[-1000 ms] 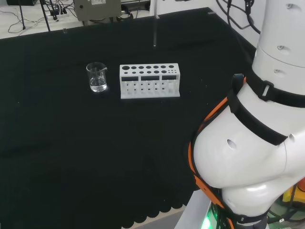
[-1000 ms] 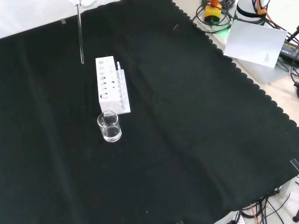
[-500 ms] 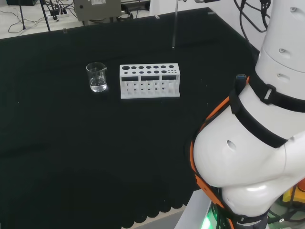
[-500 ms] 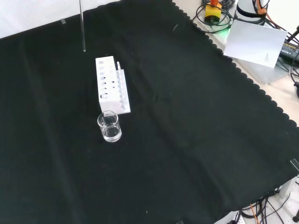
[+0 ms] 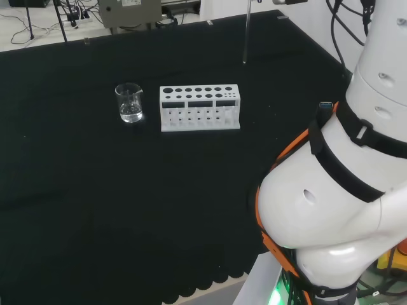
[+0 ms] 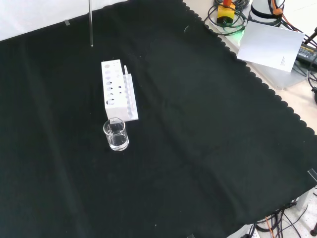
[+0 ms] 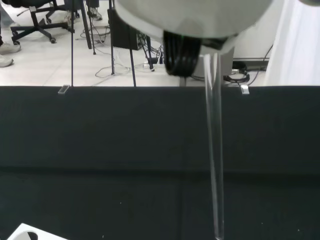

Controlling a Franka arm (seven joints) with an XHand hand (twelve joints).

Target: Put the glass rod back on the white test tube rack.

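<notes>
one beaker (image 6: 116,134) sits nearest me in the front view, upright on the black cloth (image 6: 198,148), with a little clear liquid in its bottom. just beyond it, close but apart, lies the white rack (image 6: 118,89), its long side running away from me, rows of round holes on top. i see nothing standing in the holes from here. in the head view the beaker (image 5: 130,103) is to the left of the rack (image 5: 200,107), with a small gap between them.

farther off in the front view, the rod (image 6: 91,22) hangs upright in the air, its lower tip above the cloth past the far end of the rack and slightly left of it. its upper part runs out of the top of that view. in the head view the rod (image 5: 245,32) hangs beyond and to the right of the rack, well clear of it, with the arm's white links (image 5: 343,210) large on the right.

in the wrist view the rod (image 7: 214,150) drops straight down from the blurred white hand (image 7: 195,17) toward the cloth. the rod comes from under the hand, but i cannot tell whether its fingers are curled or apart. a white corner of the rack (image 7: 30,233) peeks in at that view's edge.
</notes>
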